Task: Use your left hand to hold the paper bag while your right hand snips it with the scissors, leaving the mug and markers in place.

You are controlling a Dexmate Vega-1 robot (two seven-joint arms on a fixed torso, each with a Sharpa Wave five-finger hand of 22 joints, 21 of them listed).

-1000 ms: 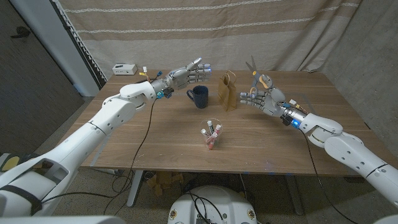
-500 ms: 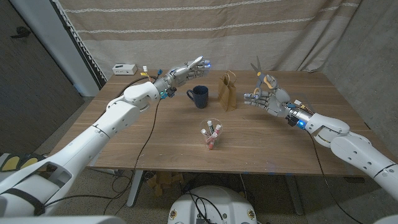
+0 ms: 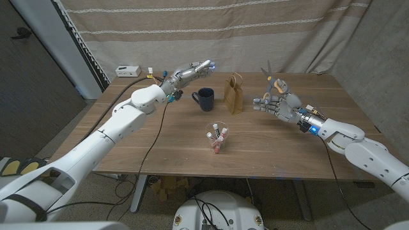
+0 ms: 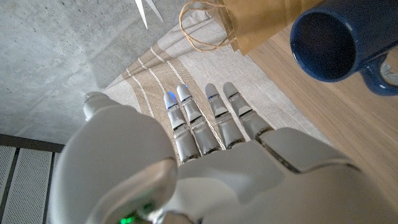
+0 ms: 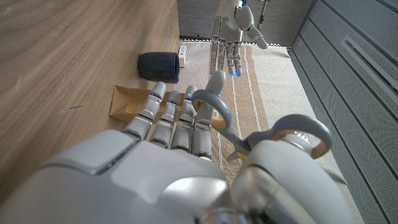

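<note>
The wooden table is carrying a brown paper bag standing upright between the hands, the empty left hand hovering outstretched with fingers straight just beyond the blue mug, and the right hand gripping grey-handled scissors blades-up beside the bag.

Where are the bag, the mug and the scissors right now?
bag [image 3: 233,96], head view, middle of its front face
mug [image 3: 205,99], head view, outer wall
scissors [image 5: 219,116], right wrist view, grey handle loop
</note>
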